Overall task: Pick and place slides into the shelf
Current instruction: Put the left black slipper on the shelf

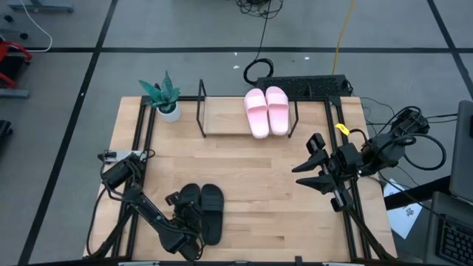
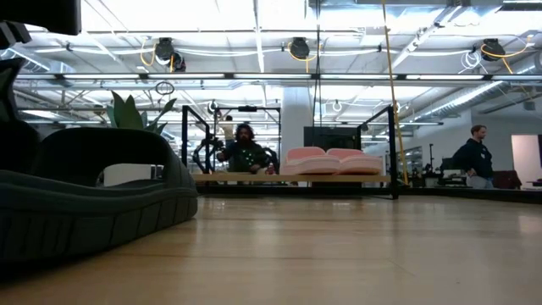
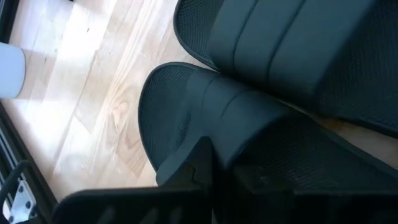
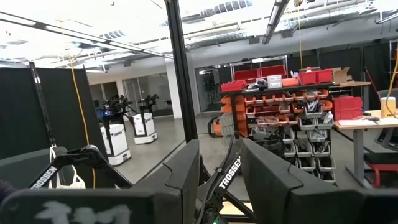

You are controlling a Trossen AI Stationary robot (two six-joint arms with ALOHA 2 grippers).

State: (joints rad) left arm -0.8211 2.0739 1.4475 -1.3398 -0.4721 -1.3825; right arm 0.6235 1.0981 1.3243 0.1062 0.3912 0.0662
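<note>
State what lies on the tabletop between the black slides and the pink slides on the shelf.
Only bare wooden tabletop separates the matte black slides from the pale pink slides; the high view shows it.

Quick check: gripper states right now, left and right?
Left gripper: at the black slides, shut.
Right gripper: open, empty, high over the table's right side.

Pink slides [image 1: 267,110], black slides [image 1: 201,209], light wooden shelf [image 1: 225,118]

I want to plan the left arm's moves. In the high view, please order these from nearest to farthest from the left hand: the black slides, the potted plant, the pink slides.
1. Black slides: right at the left hand, near front edge of the table.
2. Potted plant: back left corner, beside the shelf.
3. Pink slides: on the shelf's right part, farthest.
</note>
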